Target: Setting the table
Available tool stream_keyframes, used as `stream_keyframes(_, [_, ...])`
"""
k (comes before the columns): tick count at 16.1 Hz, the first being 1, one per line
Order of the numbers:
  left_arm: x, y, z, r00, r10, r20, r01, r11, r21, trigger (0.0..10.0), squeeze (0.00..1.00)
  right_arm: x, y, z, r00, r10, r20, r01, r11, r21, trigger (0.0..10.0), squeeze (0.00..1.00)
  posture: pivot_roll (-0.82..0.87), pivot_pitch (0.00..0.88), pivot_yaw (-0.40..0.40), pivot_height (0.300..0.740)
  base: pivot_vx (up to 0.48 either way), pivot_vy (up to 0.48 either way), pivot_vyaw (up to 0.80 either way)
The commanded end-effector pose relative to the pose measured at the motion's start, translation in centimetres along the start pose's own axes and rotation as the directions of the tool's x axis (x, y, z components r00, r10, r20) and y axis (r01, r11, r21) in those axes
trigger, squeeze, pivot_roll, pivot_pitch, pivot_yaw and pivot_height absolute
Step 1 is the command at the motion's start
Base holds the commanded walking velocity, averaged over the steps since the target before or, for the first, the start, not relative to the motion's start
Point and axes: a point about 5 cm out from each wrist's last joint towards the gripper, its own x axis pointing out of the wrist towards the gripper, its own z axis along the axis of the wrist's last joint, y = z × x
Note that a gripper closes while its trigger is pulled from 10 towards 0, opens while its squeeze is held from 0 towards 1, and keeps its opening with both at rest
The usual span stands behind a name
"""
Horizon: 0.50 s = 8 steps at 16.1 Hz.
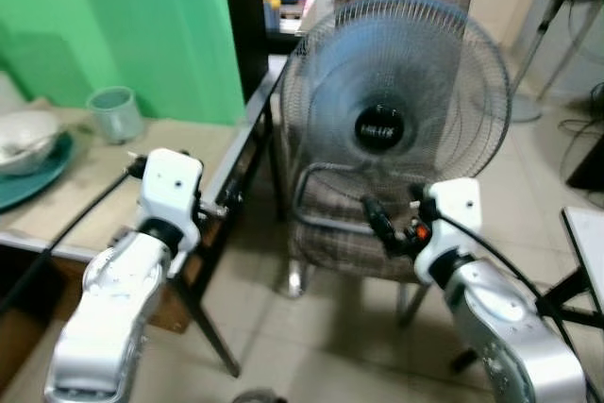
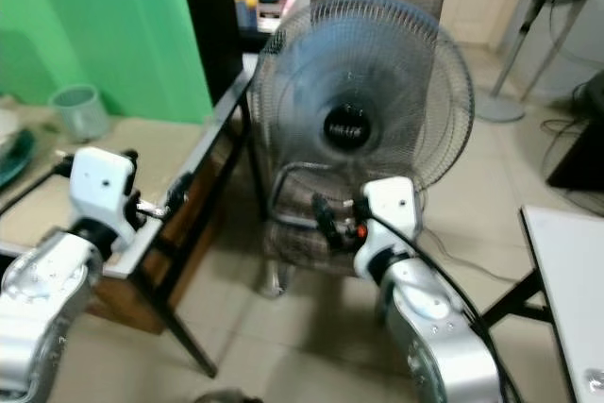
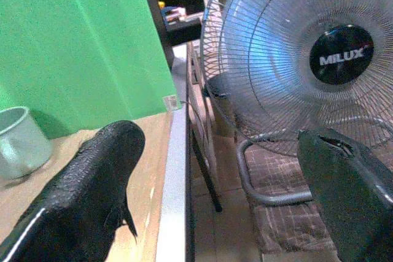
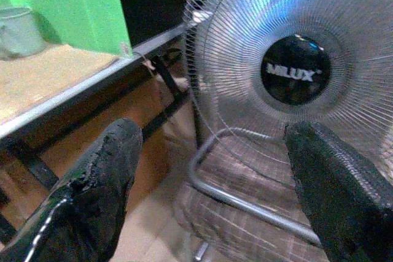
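Far left on the table (image 1: 113, 162): white bowl (image 1: 24, 139) on teal plate (image 1: 42, 176), pale cup (image 1: 115, 112) beside. Left gripper (image 3: 215, 188) wide, empty, at table edge; right gripper (image 4: 212, 176) wide, empty, facing fan (image 1: 396, 106). Best turn left, squaring up before reaching.

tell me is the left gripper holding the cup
No, the left gripper is open with nothing between its fingers, and the pale green cup stands apart on the table by the green panel.
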Motion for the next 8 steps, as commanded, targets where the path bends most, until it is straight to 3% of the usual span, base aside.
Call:
stream_keyframes(1, [-0.1,0.74,0.22,0.999,0.032,0.003,-0.032,0.999,0.018,10.0,0.0,0.21,0.05,0.24,1.0,0.0,0.011,0.0,1.0,-0.009,10.0,0.0,0.13,0.0,0.031,0.74,0.0,0.352,0.0])
stream_keyframes(4, [-0.15,1.24,0.26,0.999,0.045,0.005,-0.046,0.999,0.023,10.0,0.0,0.56,-0.47,-0.02,0.999,-0.038,0.011,0.039,0.998,-0.049,10.0,0.0,0.14,0.0,0.028,0.74,0.0,0.339,0.0])
stream_keyframes(6, [-0.13,1.19,0.47,1.0,0.029,0.012,-0.029,0.999,0.031,10.0,0.0,0.66,0.28,0.18,1.0,0.009,0.02,-0.01,1.0,0.02,10.0,0.0,0.15,0.0,0.026,0.74,0.0,0.322,0.0])
stream_keyframes(8, [-0.04,1.3,0.43,0.999,0.038,0.008,-0.038,0.999,0.023,10.0,0.0,0.69,0.47,-0.05,1.0,-0.012,0.014,0.011,0.996,0.084,10.0,0.0,0.15,0.0,0.033,0.74,0.0,0.322,0.0])
